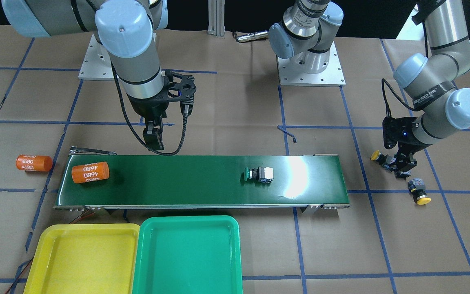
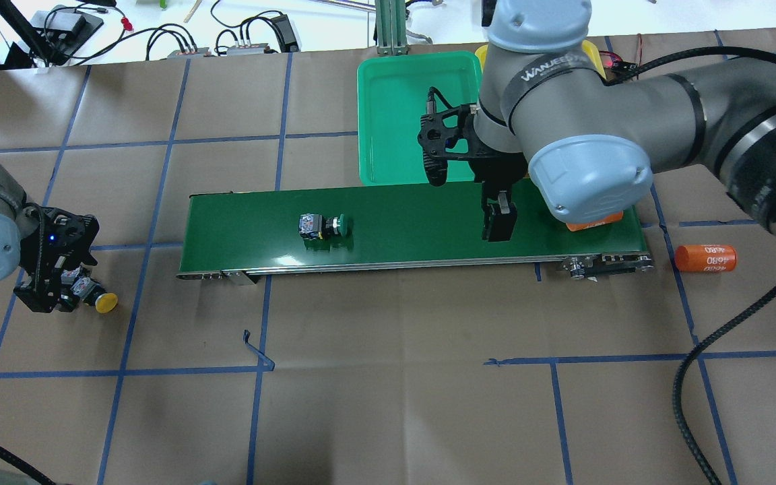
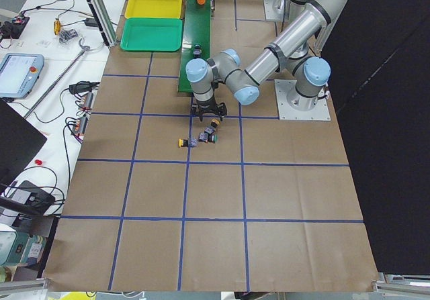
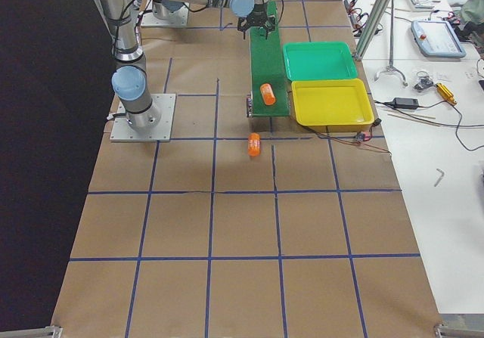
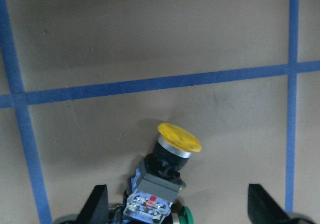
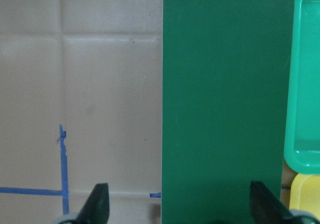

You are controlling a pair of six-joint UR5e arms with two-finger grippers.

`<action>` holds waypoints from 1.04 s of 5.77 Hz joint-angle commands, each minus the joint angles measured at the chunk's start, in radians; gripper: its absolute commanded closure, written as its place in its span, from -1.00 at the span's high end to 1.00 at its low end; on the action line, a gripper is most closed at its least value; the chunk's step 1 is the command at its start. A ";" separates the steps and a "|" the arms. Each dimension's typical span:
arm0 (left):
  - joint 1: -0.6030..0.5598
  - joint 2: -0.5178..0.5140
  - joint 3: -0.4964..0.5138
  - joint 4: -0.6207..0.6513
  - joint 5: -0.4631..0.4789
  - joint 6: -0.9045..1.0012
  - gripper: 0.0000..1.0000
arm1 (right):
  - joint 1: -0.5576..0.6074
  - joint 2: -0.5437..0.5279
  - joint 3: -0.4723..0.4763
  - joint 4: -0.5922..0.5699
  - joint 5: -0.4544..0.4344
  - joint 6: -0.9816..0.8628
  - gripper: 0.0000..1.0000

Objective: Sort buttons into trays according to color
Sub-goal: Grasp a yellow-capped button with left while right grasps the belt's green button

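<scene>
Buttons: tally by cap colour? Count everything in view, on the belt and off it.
Yellow buttons: 2, both on the paper by the left tool.
Green buttons: 2, one on the belt, one only a sliver at the bottom edge of the left wrist view.
Total: 4.

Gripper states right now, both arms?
Left gripper: open, hovering above a yellow button, not clamped on it.
Right gripper: open, empty, above the conveyor belt.
</scene>
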 commanded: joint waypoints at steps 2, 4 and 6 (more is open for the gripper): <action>0.049 -0.072 -0.015 0.046 -0.036 0.067 0.95 | 0.122 0.180 -0.091 -0.143 0.002 0.191 1.00; 0.047 -0.077 -0.012 0.048 -0.086 0.092 0.67 | 0.207 0.320 -0.213 -0.148 0.001 0.305 1.00; 0.046 -0.075 -0.006 0.051 -0.081 0.078 -0.97 | 0.177 0.307 -0.101 -0.146 -0.004 0.226 1.00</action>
